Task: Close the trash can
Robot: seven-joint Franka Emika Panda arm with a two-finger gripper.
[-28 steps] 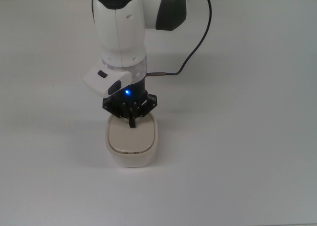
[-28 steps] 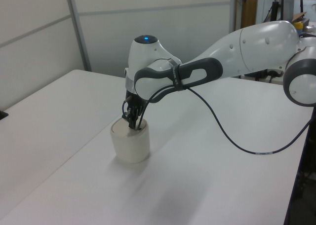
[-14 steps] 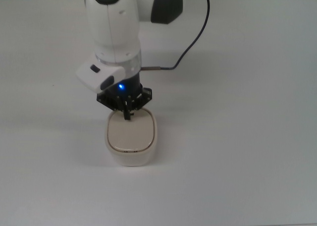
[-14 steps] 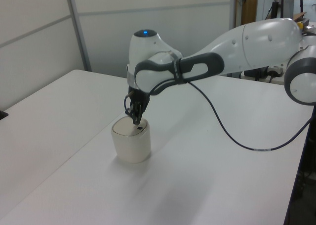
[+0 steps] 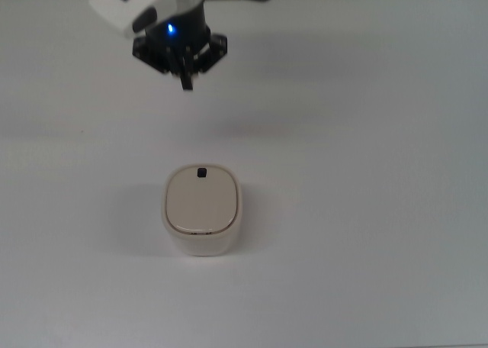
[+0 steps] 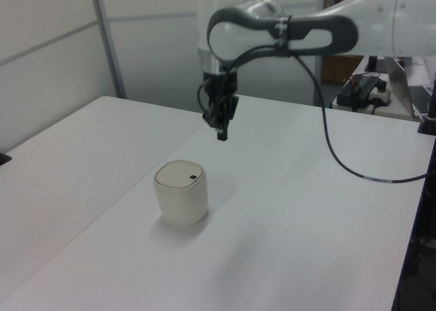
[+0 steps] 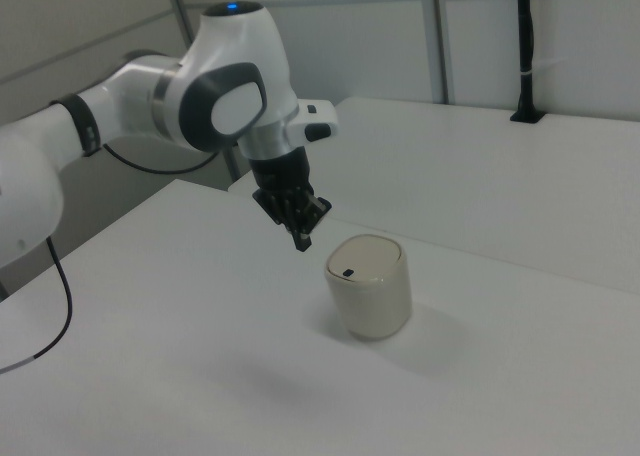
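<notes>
Hand (image 5: 186, 79) hangs in the upper left of the top view, well apart from the trash can (image 5: 201, 211), with its two fingers drawn together to a narrow dark tip and nothing between them. In the left view the hand (image 6: 221, 130) sits above and to the upper right of the trash can (image 6: 181, 192), clear of it in the air; in the right view the hand (image 7: 301, 238) is just up and left of the trash can (image 7: 369, 285). The trash can stands upright on the white tabletop (image 5: 366, 172), a little below and left of centre in the top view, and its lid (image 5: 201, 201) lies flat and flush across the top, with the small black knob (image 5: 201, 172) at the edge nearest the hand. From how the lid sits, the closing looks done, so the step in hand is, by my judgement, simply getting the arm away cleanly. To do that well, the arm should go upward and away from the can rather than sweeping across it, since the can looks light and a brush from the fingers or the dangling cable (image 6: 340, 157) could tip or slide it. Keeping the fingers together makes a slimmer shape to pull out. If the lid were not fully seated, a gentle downward press near its centre would suit better than a push near the edge opposite the knob, which may be close to a hinge.
</notes>
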